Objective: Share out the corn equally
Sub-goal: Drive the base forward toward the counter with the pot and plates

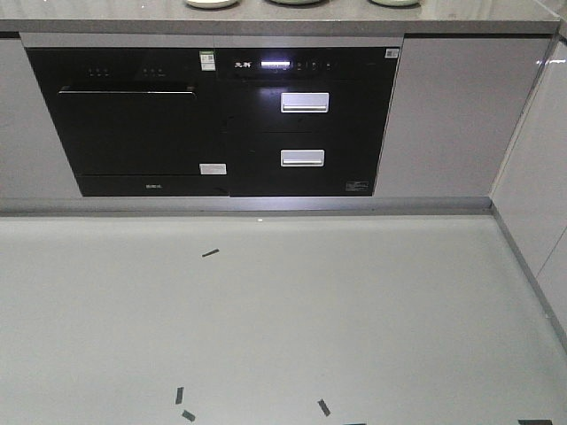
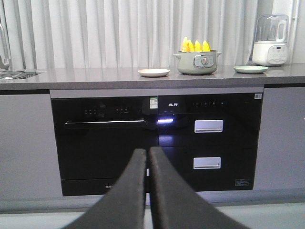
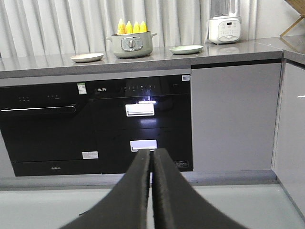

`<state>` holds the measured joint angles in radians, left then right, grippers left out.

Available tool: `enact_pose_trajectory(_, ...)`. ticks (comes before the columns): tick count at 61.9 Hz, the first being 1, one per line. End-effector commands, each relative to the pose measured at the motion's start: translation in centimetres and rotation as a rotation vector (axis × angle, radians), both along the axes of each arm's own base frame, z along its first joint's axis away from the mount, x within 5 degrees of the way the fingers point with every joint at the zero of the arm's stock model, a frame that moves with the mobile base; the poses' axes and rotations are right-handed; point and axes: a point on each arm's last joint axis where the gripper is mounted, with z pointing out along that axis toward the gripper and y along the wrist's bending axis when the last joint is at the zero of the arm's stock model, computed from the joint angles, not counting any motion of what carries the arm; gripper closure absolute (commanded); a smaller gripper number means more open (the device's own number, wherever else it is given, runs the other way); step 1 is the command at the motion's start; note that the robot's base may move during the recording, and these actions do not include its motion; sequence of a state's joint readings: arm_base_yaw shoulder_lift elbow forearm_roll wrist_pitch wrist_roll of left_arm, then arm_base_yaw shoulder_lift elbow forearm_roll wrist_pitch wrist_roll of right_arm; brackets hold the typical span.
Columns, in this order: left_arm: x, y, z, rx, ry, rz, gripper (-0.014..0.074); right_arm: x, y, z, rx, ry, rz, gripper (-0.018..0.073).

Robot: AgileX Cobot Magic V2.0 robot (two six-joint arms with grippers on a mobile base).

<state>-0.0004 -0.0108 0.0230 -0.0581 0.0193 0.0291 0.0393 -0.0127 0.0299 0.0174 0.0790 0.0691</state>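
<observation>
Several yellow corn [image 2: 195, 46] cobs stand upright in a grey-green pot [image 2: 197, 63] on the far counter; the right wrist view shows the same corn [image 3: 131, 26] in the pot [image 3: 130, 45]. A cream plate [image 2: 153, 72] lies left of the pot and a pale green plate [image 2: 250, 69] right of it. My left gripper [image 2: 147, 151] is shut with nothing in it, low and well short of the counter. My right gripper [image 3: 152, 152] is likewise shut and empty, aimed at the black appliance front.
Black built-in appliances [image 1: 213, 119] with two silver drawer handles [image 1: 304, 102] fill the cabinet below the counter. A white blender [image 2: 270, 40] stands at the counter's right end, a sink [image 2: 16, 74] at its left. A white cabinet [image 3: 290, 129] flanks the right. Tape marks [image 1: 210, 253] dot the grey floor.
</observation>
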Motion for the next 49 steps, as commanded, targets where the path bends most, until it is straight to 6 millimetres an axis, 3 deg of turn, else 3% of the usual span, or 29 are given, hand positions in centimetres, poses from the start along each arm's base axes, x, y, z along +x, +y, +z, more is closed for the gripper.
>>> enact_pose_trajectory(1, -0.11, 0.01, 0.26, -0.01, -0.071, -0.002, 0.0603, 0.0, -0.04, 0.41, -0.011, -0.073, -0.007, 0.0561)
enact_pose_trajectory(49, -0.11, 0.01, 0.26, -0.01, -0.071, -0.002, 0.0603, 0.0, -0.04, 0.41, -0.011, -0.073, -0.007, 0.0561)
